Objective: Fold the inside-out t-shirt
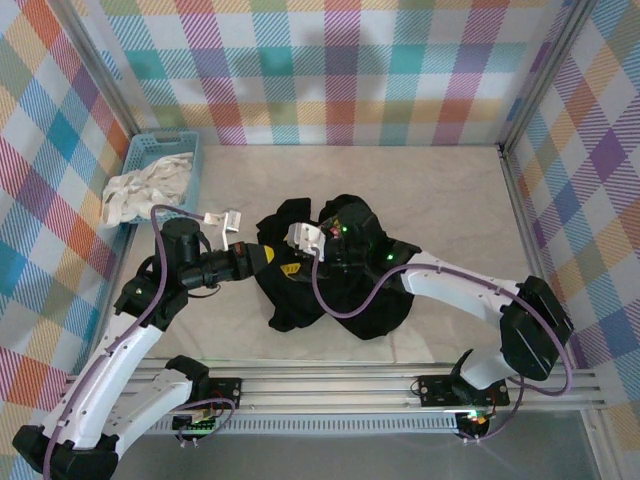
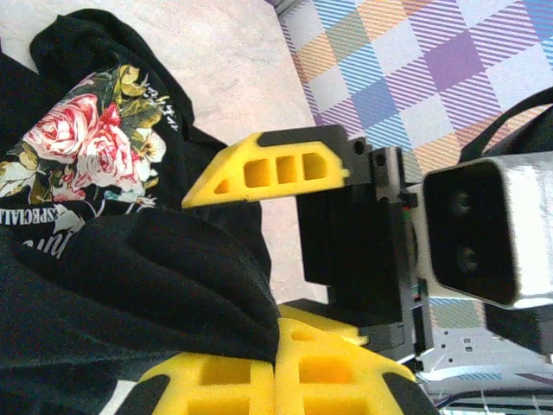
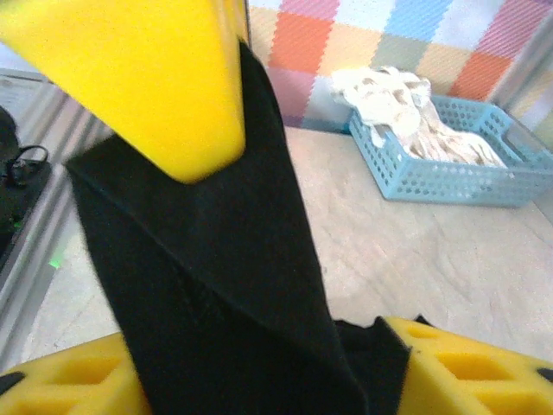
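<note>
Black t-shirt (image 1: 345,290) sits bunched at the centre of the top view on the desk (image 1: 450,190), rose print showing. The left tool (image 2: 276,380) is pressed together, pinching a fold at the heap's left edge. The right tool (image 3: 233,277) has its fingers apart with a band of cloth running between them; grip or not, I cannot tell. My read: each tool wants 1 single layer, then a slow pull apart so the bunch opens flat before any fold.
</note>
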You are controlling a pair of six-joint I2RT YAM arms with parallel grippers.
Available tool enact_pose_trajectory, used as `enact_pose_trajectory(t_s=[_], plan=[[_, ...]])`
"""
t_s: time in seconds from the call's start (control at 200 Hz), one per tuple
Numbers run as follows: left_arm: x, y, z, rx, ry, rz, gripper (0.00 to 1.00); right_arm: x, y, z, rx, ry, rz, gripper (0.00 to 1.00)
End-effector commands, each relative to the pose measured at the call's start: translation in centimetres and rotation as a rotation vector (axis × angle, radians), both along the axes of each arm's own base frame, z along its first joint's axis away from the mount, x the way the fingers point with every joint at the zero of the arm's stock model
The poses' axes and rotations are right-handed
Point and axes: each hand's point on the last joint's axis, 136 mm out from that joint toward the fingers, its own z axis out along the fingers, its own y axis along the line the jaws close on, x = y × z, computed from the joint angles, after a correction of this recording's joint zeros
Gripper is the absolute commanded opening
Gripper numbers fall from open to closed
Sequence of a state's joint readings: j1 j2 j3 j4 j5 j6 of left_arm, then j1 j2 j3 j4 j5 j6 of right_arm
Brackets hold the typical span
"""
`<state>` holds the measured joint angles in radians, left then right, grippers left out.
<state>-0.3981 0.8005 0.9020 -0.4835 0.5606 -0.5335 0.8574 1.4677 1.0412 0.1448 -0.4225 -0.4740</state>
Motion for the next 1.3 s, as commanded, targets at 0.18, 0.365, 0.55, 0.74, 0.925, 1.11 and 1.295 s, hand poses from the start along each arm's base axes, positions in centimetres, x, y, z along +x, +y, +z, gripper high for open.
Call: enact_pose_trajectory(t_s=[0.18, 0.365, 0.55, 0.74, 0.925, 1.11, 1.295], plan=[[-0.4, -0.3, 1.3, -0.004, -0.038, -0.030, 0.00, -1.0, 0.8, 1.2, 0.016, 0.112, 0.150, 0.24], [0.2, 0.3, 1.4, 0.025, -0.064, 0.012, 0.02, -0.5, 0.1, 0.9, 0.002, 0.111, 0.102, 0.00], [1.2, 2.2, 3.0, 0.091, -0.203, 0.110, 0.28, -0.5, -1.0, 1.5, 0.003, 0.151, 0.078, 0.00], [0.8, 2.9, 5.5, 0.134, -0.390, 0.105, 0.48, -0.8, -2.4, 2.2, -0.006, 0.286, 0.106, 0.00], [0.6, 2.5, 6.5, 0.282, -0.500, -0.007, 0.57, -1.2, -3.4, 2.9, -0.010, 0.295, 0.155, 0.00], [-0.6, -0.1, 6.3, 0.365, -0.625, -0.295, 0.64, -1.7, -3.7, 3.6, -0.010, 0.279, 0.200, 0.00], [-0.6, -1.7, 5.7, 0.443, -0.791, -0.515, 0.69, -2.2, -3.6, 4.3, 0.008, 0.262, 0.237, 0.00]])
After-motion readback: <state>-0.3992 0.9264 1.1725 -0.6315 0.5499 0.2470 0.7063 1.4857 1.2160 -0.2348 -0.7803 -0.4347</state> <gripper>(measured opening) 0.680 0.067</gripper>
